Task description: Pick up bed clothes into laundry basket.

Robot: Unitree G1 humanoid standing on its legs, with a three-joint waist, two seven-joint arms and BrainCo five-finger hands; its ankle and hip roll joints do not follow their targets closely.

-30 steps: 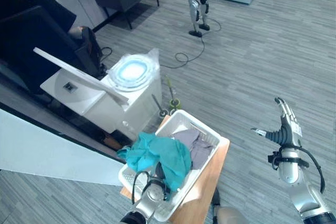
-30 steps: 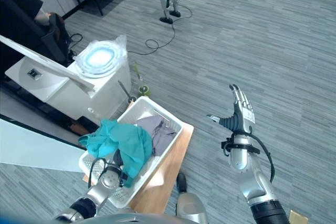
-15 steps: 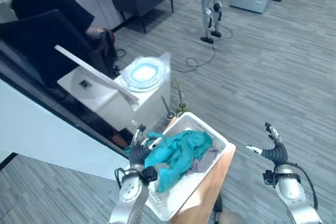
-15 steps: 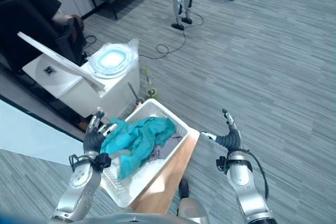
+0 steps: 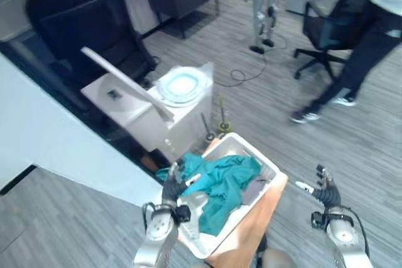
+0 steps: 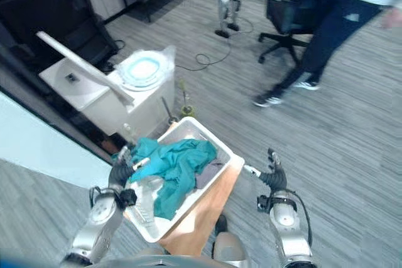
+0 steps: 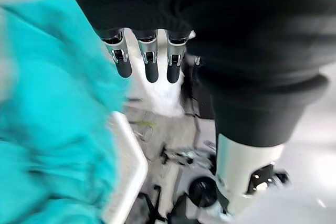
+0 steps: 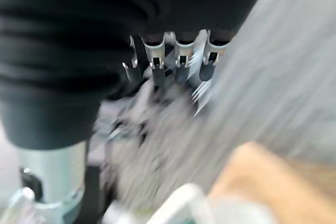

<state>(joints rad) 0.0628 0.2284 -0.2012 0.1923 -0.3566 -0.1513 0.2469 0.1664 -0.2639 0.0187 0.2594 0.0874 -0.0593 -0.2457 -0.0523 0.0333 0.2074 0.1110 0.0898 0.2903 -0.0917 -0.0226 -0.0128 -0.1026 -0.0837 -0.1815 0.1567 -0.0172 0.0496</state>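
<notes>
The teal cloth (image 5: 223, 183) lies heaped in the white basket (image 5: 267, 166), spilling over its left rim, with a grey cloth (image 6: 210, 172) under it. The basket sits on a wooden counter (image 5: 254, 230). Judging by this, the picking up looks mostly done: the clothes are in the basket, and what may be left is tucking in the overhanging teal edge or fetching more that cannot be seen here.

The left robot hand (image 5: 173, 183) stands at the basket's left rim, fingers straight and released, holding nothing; in its wrist view the fingertips (image 7: 151, 72) hang just beside the teal cloth, and contact cannot be told. The right robot hand (image 6: 274, 177) is about level with the left one, right of the counter, fingers spread and empty.

A person (image 5: 367, 42) walks past on the floor (image 5: 364, 149) behind.
</notes>
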